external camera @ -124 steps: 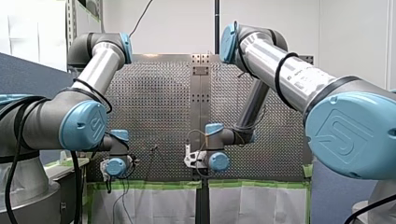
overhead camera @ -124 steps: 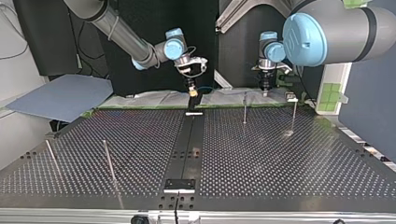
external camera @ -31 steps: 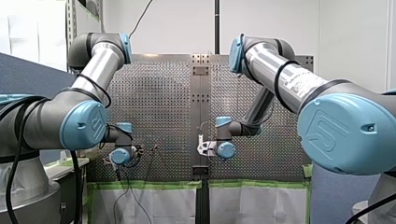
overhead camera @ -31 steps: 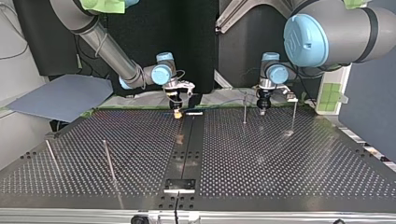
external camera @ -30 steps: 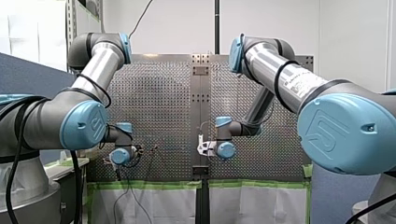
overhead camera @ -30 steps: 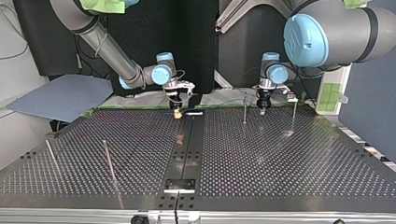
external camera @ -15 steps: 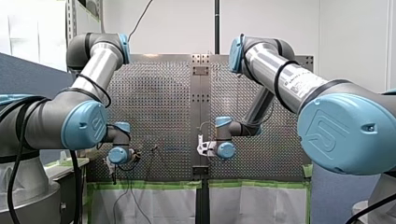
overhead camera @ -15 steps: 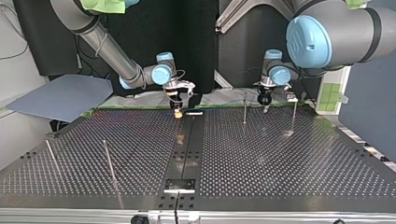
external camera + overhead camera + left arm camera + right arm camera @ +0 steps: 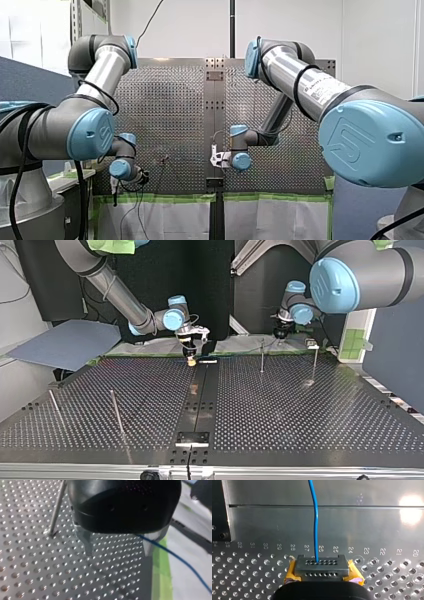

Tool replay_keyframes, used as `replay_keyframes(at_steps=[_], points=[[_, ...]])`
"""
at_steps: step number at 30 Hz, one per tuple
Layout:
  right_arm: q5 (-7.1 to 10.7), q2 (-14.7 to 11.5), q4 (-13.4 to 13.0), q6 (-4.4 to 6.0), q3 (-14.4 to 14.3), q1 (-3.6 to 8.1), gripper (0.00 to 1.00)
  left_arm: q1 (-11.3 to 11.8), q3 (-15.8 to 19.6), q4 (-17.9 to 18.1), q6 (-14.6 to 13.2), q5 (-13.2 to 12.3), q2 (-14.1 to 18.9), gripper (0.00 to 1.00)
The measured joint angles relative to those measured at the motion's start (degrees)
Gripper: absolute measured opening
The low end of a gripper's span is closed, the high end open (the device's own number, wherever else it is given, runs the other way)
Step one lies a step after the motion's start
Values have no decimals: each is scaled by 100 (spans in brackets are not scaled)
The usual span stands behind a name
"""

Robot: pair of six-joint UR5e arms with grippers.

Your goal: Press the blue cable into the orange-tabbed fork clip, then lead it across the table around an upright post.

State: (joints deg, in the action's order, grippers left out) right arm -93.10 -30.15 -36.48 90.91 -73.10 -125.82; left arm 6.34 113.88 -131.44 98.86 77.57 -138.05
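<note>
While both arms reach low over the perforated table (image 9: 170,100) in the front view, the left arm (image 9: 95,75) and right arm (image 9: 300,82) keep well apart. Seen from the top view, the right gripper (image 9: 190,360) sits beside the centre strip (image 9: 200,400), apart from an upright post (image 9: 262,356). At the left wrist, the left gripper (image 9: 117,551) stands spread, with the blue cable (image 9: 175,557) running past one finger. At the right wrist, the right gripper's yellow pads (image 9: 290,573) are pressed together, pinching the cable.

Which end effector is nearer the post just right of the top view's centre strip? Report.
Left. My left end effector hangs just right of the post; my right end effector is farther, at its left.
</note>
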Motion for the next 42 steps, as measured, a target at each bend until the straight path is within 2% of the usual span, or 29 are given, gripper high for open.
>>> replay_keyframes(at_steps=[5,11,15,18,23,37,42], points=[[7,4,23,-4,-2,-9,0,60,256,30,-131,-224,188,100],[6,5,43,-8,-2,-19,0,63,527,-26,77,-270,478,100],[5,9,62,-9,-2,-24,0,24,596,-173,160,-197,655,100],[3,10,67,-9,-3,-25,0,11,650,-300,84,-161,788,100],[6,11,85,-8,-4,-32,0,11,675,-425,-143,-330,879,100],[9,12,114,5,-2,-35,0,-28,740,-30,-642,-984,894,100],[10,19,114,14,-1,-35,0,15,932,114,-877,-897,975,100]])
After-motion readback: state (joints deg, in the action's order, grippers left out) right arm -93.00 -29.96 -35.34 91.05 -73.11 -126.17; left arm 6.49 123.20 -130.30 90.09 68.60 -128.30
